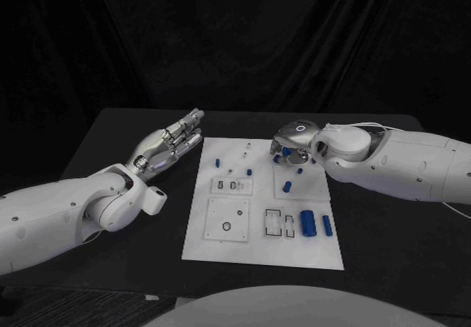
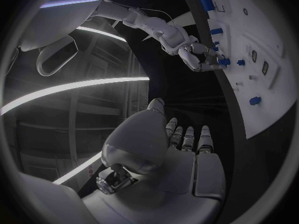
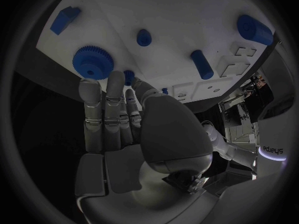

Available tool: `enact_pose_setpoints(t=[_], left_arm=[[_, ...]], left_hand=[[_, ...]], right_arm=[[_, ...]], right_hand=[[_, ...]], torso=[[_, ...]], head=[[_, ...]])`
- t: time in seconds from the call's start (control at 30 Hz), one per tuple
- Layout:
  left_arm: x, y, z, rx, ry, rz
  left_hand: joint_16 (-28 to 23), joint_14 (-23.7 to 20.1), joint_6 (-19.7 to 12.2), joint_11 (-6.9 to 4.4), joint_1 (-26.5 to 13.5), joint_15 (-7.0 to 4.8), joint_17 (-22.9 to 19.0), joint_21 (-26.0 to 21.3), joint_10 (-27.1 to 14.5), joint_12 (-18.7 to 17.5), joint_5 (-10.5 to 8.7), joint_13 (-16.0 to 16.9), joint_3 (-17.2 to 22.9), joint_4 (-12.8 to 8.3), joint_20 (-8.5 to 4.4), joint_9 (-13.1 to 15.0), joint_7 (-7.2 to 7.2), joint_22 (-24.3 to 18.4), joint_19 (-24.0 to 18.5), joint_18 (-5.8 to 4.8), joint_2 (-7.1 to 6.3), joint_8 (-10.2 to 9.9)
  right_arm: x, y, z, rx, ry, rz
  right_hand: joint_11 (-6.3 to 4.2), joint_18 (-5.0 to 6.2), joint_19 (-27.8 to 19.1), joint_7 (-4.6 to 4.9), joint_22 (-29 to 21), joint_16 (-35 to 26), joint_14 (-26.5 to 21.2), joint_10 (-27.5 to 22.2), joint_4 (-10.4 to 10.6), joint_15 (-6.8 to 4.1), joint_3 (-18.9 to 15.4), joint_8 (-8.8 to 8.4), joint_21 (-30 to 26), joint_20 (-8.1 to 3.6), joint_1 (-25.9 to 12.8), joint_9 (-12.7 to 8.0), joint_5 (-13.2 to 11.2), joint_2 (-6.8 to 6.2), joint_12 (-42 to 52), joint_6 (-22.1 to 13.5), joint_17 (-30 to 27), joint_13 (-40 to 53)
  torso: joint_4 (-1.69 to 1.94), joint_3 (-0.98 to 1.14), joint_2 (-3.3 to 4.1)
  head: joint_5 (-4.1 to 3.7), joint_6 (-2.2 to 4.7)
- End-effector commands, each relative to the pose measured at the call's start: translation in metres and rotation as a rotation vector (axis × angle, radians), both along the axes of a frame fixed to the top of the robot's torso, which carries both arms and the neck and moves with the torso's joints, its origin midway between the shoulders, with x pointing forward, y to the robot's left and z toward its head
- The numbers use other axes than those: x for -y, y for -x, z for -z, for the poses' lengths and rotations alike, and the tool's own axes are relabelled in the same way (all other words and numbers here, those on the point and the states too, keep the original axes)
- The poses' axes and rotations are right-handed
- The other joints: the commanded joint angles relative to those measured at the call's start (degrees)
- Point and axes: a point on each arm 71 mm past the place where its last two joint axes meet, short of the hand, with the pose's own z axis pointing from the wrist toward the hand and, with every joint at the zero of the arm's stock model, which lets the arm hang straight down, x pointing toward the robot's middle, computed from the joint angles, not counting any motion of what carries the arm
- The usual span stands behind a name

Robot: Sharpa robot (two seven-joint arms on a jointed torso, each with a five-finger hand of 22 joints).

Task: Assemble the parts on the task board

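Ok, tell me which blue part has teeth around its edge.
The blue gear by the right hand's fingertips: round, flat and toothed. The other blue parts are smooth pegs or blocks.

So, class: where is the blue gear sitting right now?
In the right wrist view the blue gear lies on the task board, just beyond the right hand's fingertips, with a small blue peg nearby.

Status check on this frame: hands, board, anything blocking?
Left hand open, beside the task board, holding nothing. Right hand over the board's far end, fingertips at the blue gear; grasp unclear. Nothing in the way.
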Motion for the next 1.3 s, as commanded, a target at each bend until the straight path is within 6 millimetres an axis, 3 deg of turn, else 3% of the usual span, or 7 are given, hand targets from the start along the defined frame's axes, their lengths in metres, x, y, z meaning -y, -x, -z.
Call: enact_pose_setpoints(t=[0.03,0.47,0.77,0.93,1.3], left_arm=[[0.002,0.002,-0.008,0.078,0.069,0.034],[0.003,0.001,-0.007,0.066,0.066,0.043],[0.002,0.001,-0.006,0.06,0.063,0.044],[0.002,0.001,-0.006,0.059,0.061,0.042],[0.002,0.0,-0.006,0.061,0.059,0.039]], left_hand=[[-0.21,-0.02,-0.12,0.48,0.59,0.46,-0.09,-0.34,-0.1,-0.38,0.31,-0.09,0.45,-0.04,0.51,0.08,0.38,-0.09,-0.04,0.99,-0.02,0.22],[-0.21,-0.02,0.49,1.08,1.14,1.57,-0.09,-0.34,-0.1,-0.38,0.5,-0.09,1.23,-0.33,1.67,0.17,0.9,-0.09,-0.04,1.01,0.11,0.33],[-0.21,-0.02,0.84,1.47,1.59,2.16,-0.09,-0.34,-0.1,-0.38,0.64,-0.09,1.86,-0.62,2.37,0.22,1.24,-0.09,-0.04,1.0,0.14,0.39],[-0.21,-0.02,0.92,1.53,1.67,2.23,-0.09,-0.34,-0.1,-0.38,0.67,-0.09,1.98,-0.68,2.47,0.23,1.3,-0.09,-0.04,1.0,0.14,0.4],[-0.21,-0.02,1.02,1.65,1.8,2.4,-0.09,-0.34,-0.1,-0.38,0.72,-0.09,2.2,-0.76,2.69,0.24,1.41,-0.09,-0.04,1.01,0.13,0.42]], right_arm=[[0.0,0.0,0.002,0.007,0.001,-0.006],[0.0,0.001,0.015,-0.006,-0.001,-0.009],[0.0,0.001,0.013,0.045,-0.057,-0.041],[-0.002,0.003,0.005,0.093,-0.105,-0.061],[-0.019,-0.014,-0.028,0.121,-0.192,-0.026]], right_hand=[[-0.55,-0.78,-0.55,0.93,0.36,0.28,-0.53,0.39,0.07,-0.24,1.04,0.3,0.22,-0.21,0.06,0.14,0.25,-0.92,-0.12,1.13,0.1,-0.09],[-1.03,-0.81,-0.76,1.29,0.98,0.33,-0.66,0.55,0.13,-0.52,2.56,0.5,0.36,-0.5,0.29,0.28,0.19,-1.29,-0.15,2.62,0.11,-0.11],[-1.69,-1.38,0.6,0.99,4.96,1.77,0.42,5.36,-0.89,-1.03,6.01,1.65,3.14,-1.01,2.16,1.19,0.3,-1.38,0.34,7.05,1.41,-0.03],[-1.9,-2.03,2.45,0.96,8.95,4.58,2.09,8.48,-1.34,-1.38,6.8,2.24,6.33,-1.35,2.63,1.85,0.03,-1.64,0.35,9.5,4.35,-0.03],[-1.8,-2.23,3.02,1.09,10.4,5.96,2.74,9.27,-1.04,-1.49,6.73,1.95,7.39,-1.48,2.2,2.02,-1.52,-2.02,-0.14,9.9,5.91,-0.08]], torso=[[-0.01,-0.01,-0.02],[0.05,-0.01,-0.07],[0.07,-0.04,-0.18],[0.1,-0.1,-0.19],[0.38,-0.1,0.03]], head=[[0.08,-0.09],[0.3,-0.54],[0.83,-0.55],[1.02,-0.09],[1.15,1.15]])
